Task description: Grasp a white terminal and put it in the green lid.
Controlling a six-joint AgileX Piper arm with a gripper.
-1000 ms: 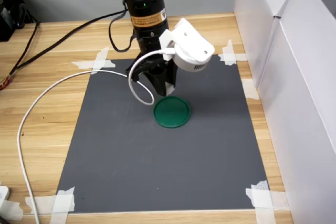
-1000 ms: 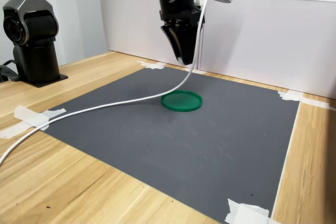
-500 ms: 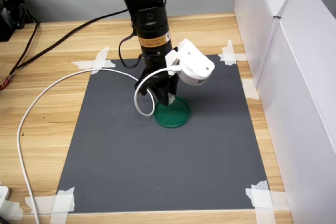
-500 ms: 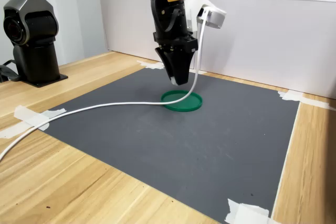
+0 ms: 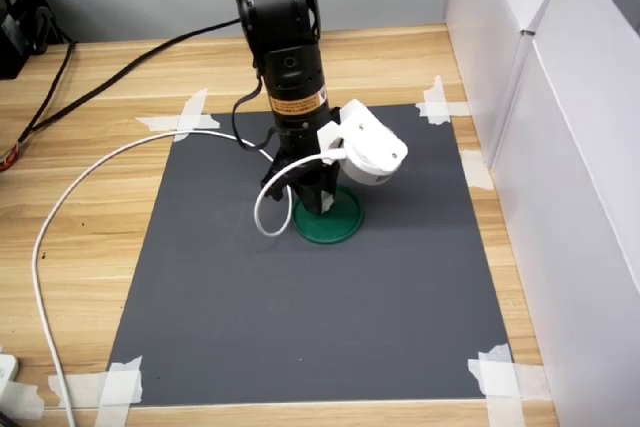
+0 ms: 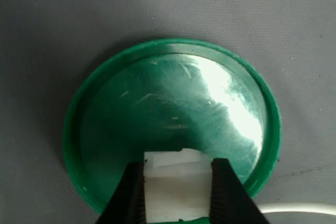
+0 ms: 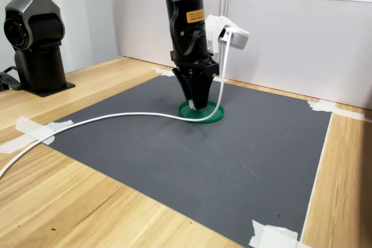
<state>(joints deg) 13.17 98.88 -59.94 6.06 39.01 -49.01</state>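
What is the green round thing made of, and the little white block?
The green lid looks like hard plastic: smooth and shiny, with bright glare and fine scratches on its floor. The white terminal, clamped in the gripper, looks like matte white plastic, probably moulded; it shows no shine.

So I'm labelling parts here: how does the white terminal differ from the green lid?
The white terminal is a small, blocky, opaque white piece; the green lid is a flat round disc with a low rim, several times wider. The terminal is clamped in the gripper over the lid, while the lid lies flat on the grey mat. The lid's floor is glossy and reflects light; the terminal looks matte.
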